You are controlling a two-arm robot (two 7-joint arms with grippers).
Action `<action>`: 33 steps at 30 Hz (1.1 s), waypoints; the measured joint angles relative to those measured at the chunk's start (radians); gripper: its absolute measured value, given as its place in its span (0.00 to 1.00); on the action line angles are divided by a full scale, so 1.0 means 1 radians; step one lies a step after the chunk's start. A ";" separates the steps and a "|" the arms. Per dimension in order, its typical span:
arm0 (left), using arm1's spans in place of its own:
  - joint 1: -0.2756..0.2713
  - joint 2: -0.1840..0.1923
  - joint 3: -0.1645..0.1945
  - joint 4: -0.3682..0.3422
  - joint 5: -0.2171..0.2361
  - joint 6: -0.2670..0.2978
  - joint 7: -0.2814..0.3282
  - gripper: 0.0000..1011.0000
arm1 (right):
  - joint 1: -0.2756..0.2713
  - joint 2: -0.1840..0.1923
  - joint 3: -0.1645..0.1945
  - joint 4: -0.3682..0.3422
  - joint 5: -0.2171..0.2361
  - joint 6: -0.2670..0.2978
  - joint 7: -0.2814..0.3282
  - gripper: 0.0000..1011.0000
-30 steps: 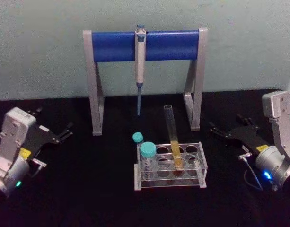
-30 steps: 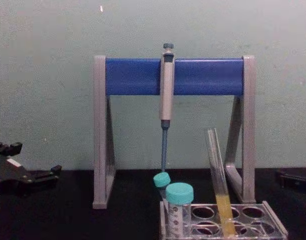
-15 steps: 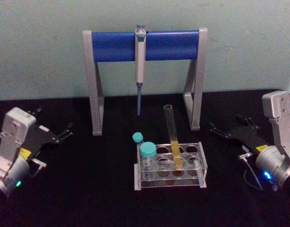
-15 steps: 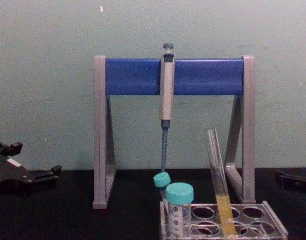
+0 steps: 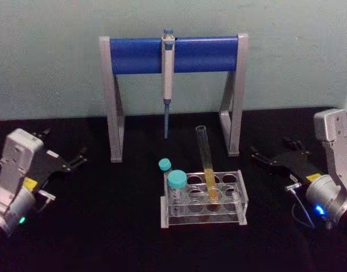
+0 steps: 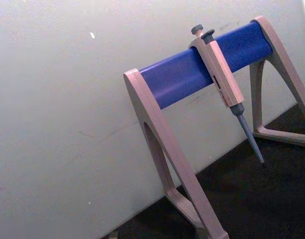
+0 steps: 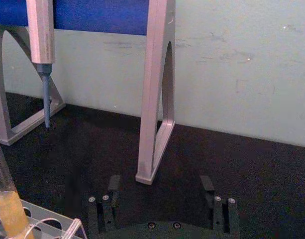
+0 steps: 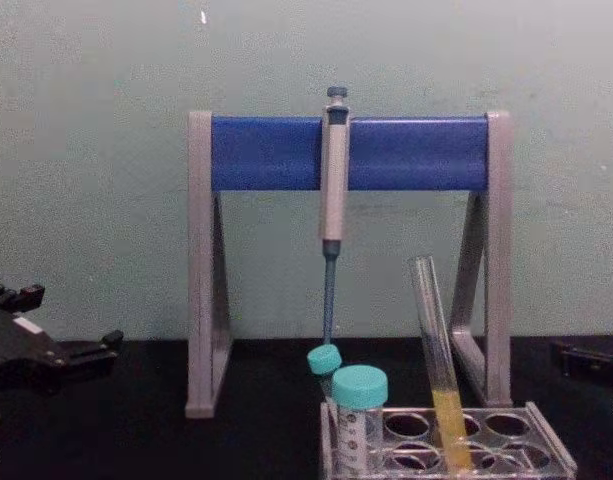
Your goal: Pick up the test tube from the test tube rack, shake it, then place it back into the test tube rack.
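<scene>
Black surface [image 5: 105, 226]: test tube [image 5: 206, 164] leans in the test tube rack [image 5: 241, 199]; head view shows left tool [image 5: 80, 158] and right tool [image 5: 258, 156] spread apart, empty, flanking it.

Dim, even light; soft, slightly blurred pictures, black table swallowing shadows.

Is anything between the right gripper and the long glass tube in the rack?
Nothing visible. The right gripper, open, sits to the right of the rack with bare black table between. The test tube leans in a back-row hole; the capped tubes stand on its far side.
</scene>
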 joint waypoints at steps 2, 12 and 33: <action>0.000 0.000 0.000 0.000 0.000 0.000 0.000 0.99 | 0.000 0.000 0.000 0.000 0.000 0.000 0.000 0.99; 0.000 0.000 0.000 0.000 0.000 0.000 0.000 0.99 | 0.000 0.000 0.000 0.000 0.000 0.000 0.000 0.99; 0.000 0.000 0.000 0.000 0.000 0.000 0.000 0.99 | 0.000 0.000 0.000 0.000 0.000 0.000 0.000 0.99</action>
